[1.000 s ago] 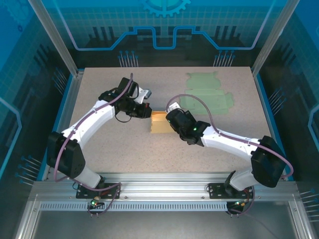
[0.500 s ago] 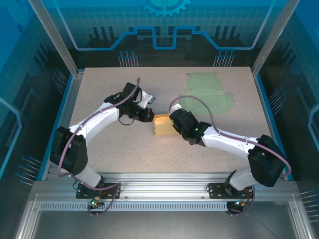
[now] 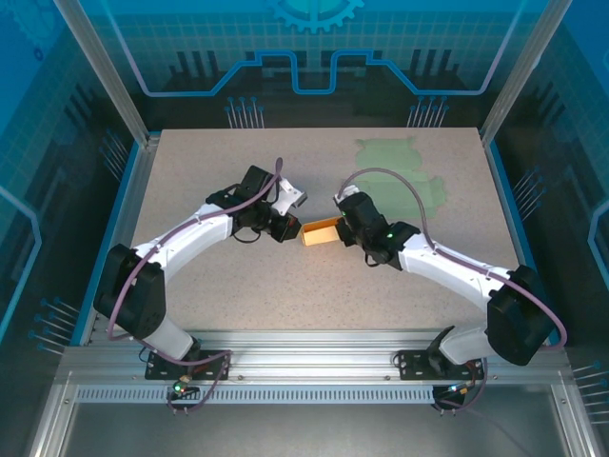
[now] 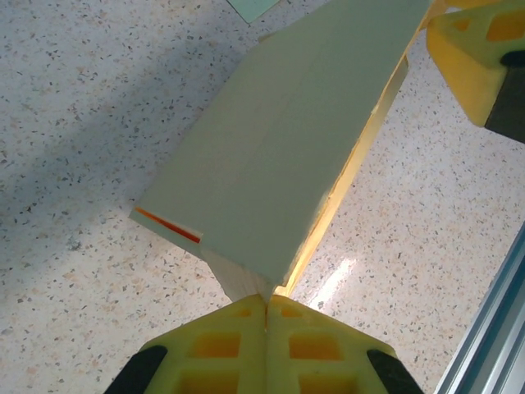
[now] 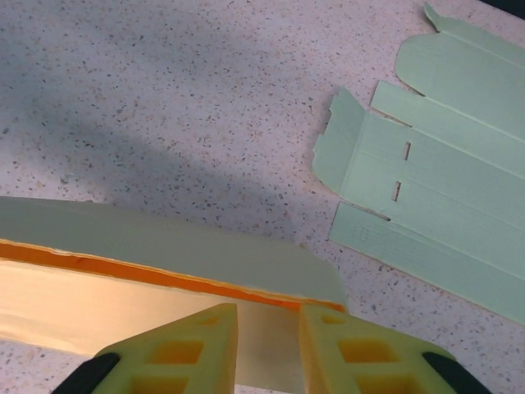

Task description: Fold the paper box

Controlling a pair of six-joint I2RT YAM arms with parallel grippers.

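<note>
The paper box, orange inside and pale green outside, lies between both grippers at mid-table. My left gripper is shut on the box's left corner. In the left wrist view the yellow pads pinch a thin corner flap, and the box stretches away from them. My right gripper sits at the box's right end. In the right wrist view its fingers stand apart over the cream inner panel of the box, with a clear gap between them.
A flat, unfolded green box cutout lies on the table behind the right arm, also in the right wrist view as the green cutout. Aluminium frame posts and blue panels surround the speckled table.
The left gripper and the box shifted slightly right. The box looks narrower and more closed up. The right gripper's jaws, shut before, have parted.
</note>
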